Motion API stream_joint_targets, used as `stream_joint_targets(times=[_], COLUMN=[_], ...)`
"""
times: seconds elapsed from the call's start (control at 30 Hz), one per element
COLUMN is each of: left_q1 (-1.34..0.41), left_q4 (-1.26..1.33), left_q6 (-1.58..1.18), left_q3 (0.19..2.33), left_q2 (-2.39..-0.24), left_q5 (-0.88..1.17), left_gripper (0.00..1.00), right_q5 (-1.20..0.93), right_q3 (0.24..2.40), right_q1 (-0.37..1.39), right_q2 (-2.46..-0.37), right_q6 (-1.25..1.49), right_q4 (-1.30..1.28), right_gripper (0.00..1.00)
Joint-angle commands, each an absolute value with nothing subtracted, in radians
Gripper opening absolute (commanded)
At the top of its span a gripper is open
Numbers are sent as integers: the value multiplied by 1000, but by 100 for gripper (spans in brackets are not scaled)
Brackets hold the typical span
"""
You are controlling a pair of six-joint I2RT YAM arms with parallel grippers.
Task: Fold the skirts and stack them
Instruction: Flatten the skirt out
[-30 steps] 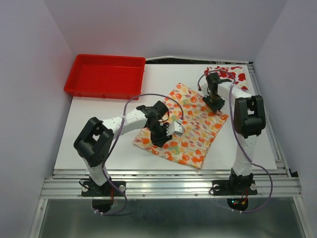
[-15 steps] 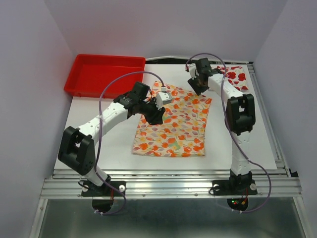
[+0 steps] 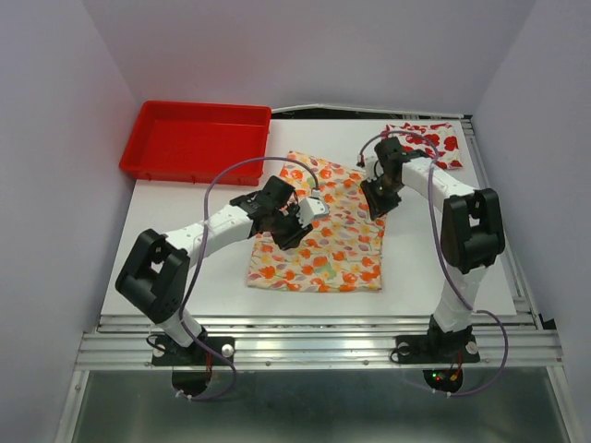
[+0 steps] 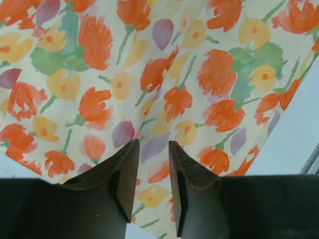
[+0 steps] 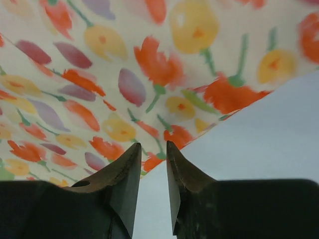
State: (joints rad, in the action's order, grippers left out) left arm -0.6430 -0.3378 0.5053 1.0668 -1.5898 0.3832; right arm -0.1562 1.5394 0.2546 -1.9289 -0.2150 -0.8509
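The cream skirt (image 3: 325, 257) with small orange, red and yellow marks lies spread flat at mid-table. My left gripper (image 3: 288, 233) hovers over its left half, jaws a little apart with nothing between them; the left wrist view shows the printed cloth (image 4: 199, 74) under the gripper (image 4: 153, 144). My right gripper (image 3: 377, 199) hangs over the skirt's right edge, also narrowly open and empty; in the right wrist view the cloth's border (image 5: 124, 64) runs just past the gripper (image 5: 154, 145). The white skirt (image 3: 432, 139) with big red flowers lies at the back right corner.
A red plastic tray (image 3: 138, 152) stands at the back left. Bare white table (image 3: 185, 268) lies left of the cream skirt and more of it (image 5: 259, 139) to its right. A metal rail (image 3: 314, 343) runs along the near edge.
The cream skirt went from lying diagonally to lying squared up. Both grippers then drew back toward the near side.
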Motion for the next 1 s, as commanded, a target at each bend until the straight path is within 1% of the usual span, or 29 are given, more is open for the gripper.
stream_joint_targets(times=[0.0,0.17,0.2,0.27,0.3,0.37,0.57,0.63,0.67,0.73,0.8,0.83,0.87,0.9,0.97], left_q1=[-670,-710,-722,-732,-739,-741,-742,-741,-741,-741,-738,-738,-736,-730,-716], left_q4=[-305,-295,-282,-273,-267,-262,-285,-301,-322,-348,-388,-403,-419,-452,-507], left_q6=[520,531,529,523,520,511,570,607,623,663,683,699,704,709,732], left_q3=[1066,1039,1032,1022,1020,1020,986,956,945,916,894,881,877,877,884], left_q2=[-1597,-1597,-1595,-1598,-1603,-1617,-1580,-1537,-1522,-1470,-1431,-1399,-1385,-1370,-1358], left_q5=[341,302,296,293,291,285,291,284,281,293,314,340,350,356,386], left_gripper=[41,41,41,41,41,40,41,41,41,41,41,41,41,43,47], right_q5=[-285,-284,-275,-261,-244,-233,-103,-98,-107,-158,-236,-257,-274,-297,-311], right_q3=[1441,1368,1350,1332,1324,1316,1345,1358,1361,1348,1333,1316,1307,1292,1227], right_q1=[238,172,151,141,129,129,129,129,129,129,129,129,129,129,129], right_q2=[-1947,-1976,-1983,-1986,-1988,-1990,-1979,-1968,-1930,-1866,-1749,-1709,-1671,-1592,-1507], right_q6=[-115,-84,-83,-95,-98,-110,-179,-233,-248,-299,-398,-470,-509,-546,-647], right_q4=[-879,-874,-873,-856,-848,-839,-802,-799,-795,-795,-818,-833,-857,-870,-888], right_gripper=[32,31,25,17,9,1,1,1,1,3,11,21,29,44,53])
